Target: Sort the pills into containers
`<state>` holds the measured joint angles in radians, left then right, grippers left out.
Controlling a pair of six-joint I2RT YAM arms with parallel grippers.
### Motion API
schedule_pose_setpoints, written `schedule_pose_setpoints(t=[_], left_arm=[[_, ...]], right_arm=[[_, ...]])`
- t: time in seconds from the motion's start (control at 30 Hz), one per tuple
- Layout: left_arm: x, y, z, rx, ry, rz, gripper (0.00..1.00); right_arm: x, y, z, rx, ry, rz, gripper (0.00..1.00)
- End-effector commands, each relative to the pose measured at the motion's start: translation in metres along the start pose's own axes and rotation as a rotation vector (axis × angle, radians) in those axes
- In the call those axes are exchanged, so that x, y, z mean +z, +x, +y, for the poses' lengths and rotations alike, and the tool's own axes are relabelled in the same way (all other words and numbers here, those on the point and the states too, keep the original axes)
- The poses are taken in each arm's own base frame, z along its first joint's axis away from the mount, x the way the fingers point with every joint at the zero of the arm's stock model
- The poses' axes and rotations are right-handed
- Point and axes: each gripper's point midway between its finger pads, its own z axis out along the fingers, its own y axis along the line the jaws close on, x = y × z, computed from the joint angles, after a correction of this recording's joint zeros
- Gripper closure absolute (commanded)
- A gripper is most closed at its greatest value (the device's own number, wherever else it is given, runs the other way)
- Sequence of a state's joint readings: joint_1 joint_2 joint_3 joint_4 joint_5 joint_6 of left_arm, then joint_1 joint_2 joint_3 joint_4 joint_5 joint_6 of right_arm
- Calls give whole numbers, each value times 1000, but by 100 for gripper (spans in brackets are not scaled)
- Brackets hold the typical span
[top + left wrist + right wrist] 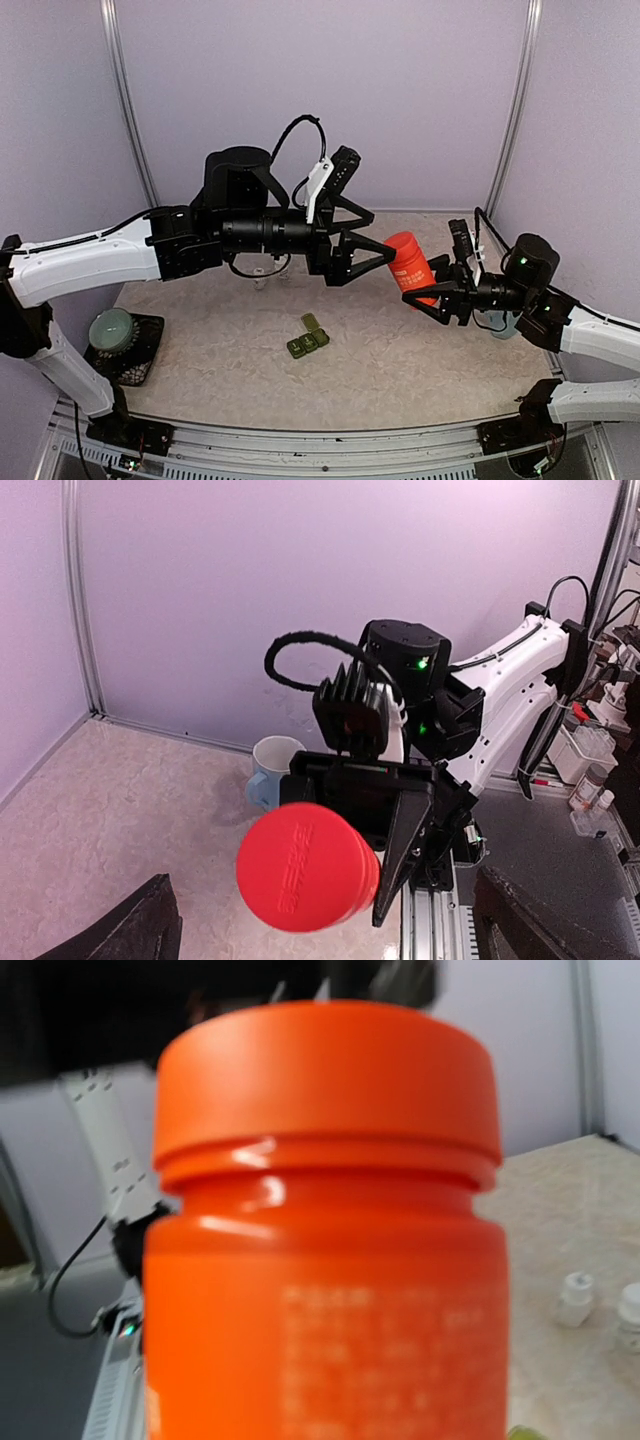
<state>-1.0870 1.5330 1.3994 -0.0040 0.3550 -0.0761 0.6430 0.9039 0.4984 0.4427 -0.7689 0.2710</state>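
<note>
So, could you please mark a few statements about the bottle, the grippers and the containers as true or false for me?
1. The right gripper holds the orange bottle in the air above the table. True.
2. The bottle's cap is off. False: it sits on the bottle.
3. The green containers lie on the table, touched by neither gripper. True.
4. The left gripper is shut on the containers. False: it is open, up in the air, facing the cap.
</note>
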Motion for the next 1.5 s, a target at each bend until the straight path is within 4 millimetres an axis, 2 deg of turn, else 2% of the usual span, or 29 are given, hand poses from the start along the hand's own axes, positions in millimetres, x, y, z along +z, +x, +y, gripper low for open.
schedule_pose_setpoints(t=[0.0, 0.37, 0.57, 0.67, 0.83, 1.2, 1.47], left_arm=[[7, -5, -10, 52, 83, 48, 1], [27, 19, -26, 63, 238, 130, 1], [26, 13, -38, 72, 318, 70, 1], [27, 9, -42, 67, 332, 49, 1], [31, 16, -46, 60, 340, 63, 1], [29, 25, -42, 59, 303, 86, 1], [18, 15, -49, 117, 248, 69, 1]], right_arm=[[0, -10, 19, -49, -99, 8, 68], [-1, -10, 43, -62, -232, 9, 67], [8, -7, 47, -40, -273, 15, 67], [13, -6, 45, -30, -273, 10, 67], [16, -10, 39, -27, -242, -7, 67], [18, -8, 29, -21, -189, 2, 66], [19, 3, 0, 41, -48, 33, 67]])
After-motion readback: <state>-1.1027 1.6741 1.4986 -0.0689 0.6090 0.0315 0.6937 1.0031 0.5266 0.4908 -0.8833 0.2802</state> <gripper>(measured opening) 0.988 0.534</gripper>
